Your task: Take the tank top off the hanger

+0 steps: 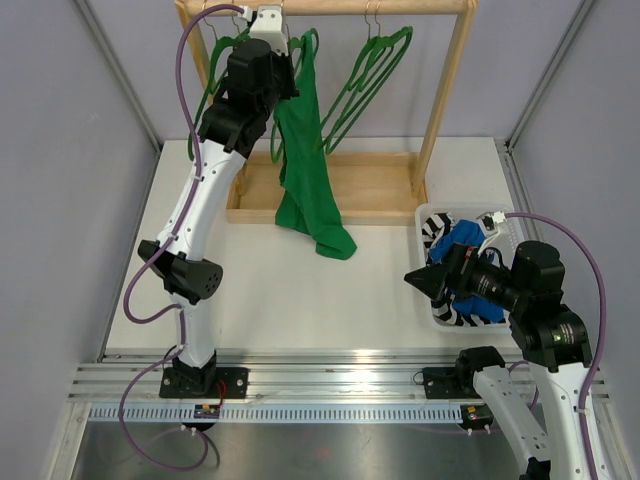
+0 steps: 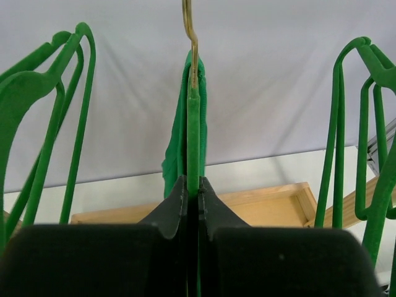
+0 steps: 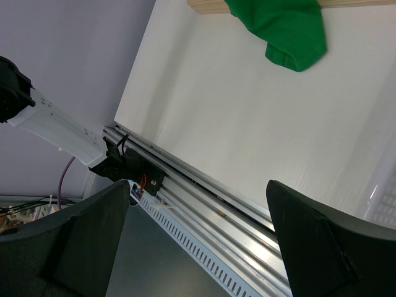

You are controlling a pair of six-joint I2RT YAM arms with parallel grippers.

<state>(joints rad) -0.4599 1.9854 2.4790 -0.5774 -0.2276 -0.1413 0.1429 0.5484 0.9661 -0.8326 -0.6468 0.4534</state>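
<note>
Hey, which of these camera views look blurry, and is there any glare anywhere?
Left wrist view: the left tool is soft up close, the hanger sharper. Right wrist view: the right tool blurs at the edges. Top view: mild glare on the metal rail.

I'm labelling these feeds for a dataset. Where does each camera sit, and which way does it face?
Top external: above and behind the bases, looking down on the table, wooden rack and tank top; left arm and right arm show.
Left wrist: up at the rack, facing along the left claw, shut on the green hanger.
Right wrist: over the table's right side, facing its near edge through the open right claw.
Shared: top and right wrist both show the tank top's hem.
</note>
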